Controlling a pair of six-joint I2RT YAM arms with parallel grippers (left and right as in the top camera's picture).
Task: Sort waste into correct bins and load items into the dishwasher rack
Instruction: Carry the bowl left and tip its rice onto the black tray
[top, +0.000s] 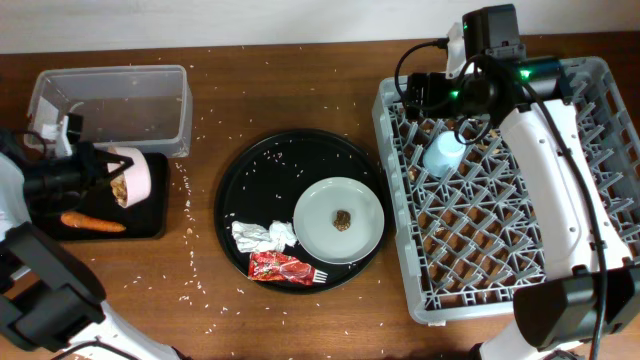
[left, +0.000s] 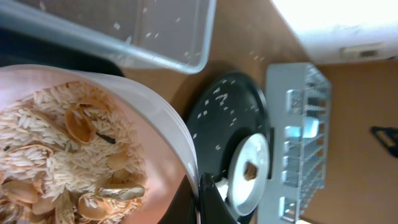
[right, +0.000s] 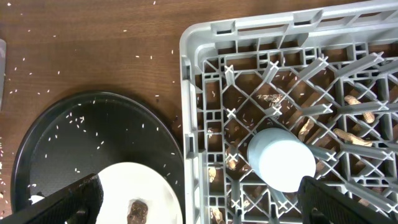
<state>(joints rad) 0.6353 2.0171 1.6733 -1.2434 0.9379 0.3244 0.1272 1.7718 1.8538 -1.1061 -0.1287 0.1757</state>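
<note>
Bowl (top: 138, 176), pinkish-white, is clenched at its rim by the left gripper (top: 112, 176) and tipped on its side; the left wrist view shows it packed with rice (left: 56, 143) and brown shell pieces (left: 79, 126). It hangs over the shallow black tray (top: 150, 215), where the carrot (top: 93, 222) lies. Just behind that tray stands the clear tub (top: 130, 105) with a few grains inside.

The right gripper (right: 200, 186) has its jaws spread wide and grasps nothing. It hovers above the light-blue cup (right: 281, 159), which sits upside down among the pegs of the grey rack (top: 392, 190).

Between the two arms lies the round tray (top: 245, 180). On it are the plate (top: 320, 235) carrying a brown lump (top: 342, 218), the crumpled napkin (top: 262, 236), the red wrapper (top: 278, 266) and, touching the wrapper, the white fork (top: 316, 275). Loose grains speckle the table (top: 300, 90).
</note>
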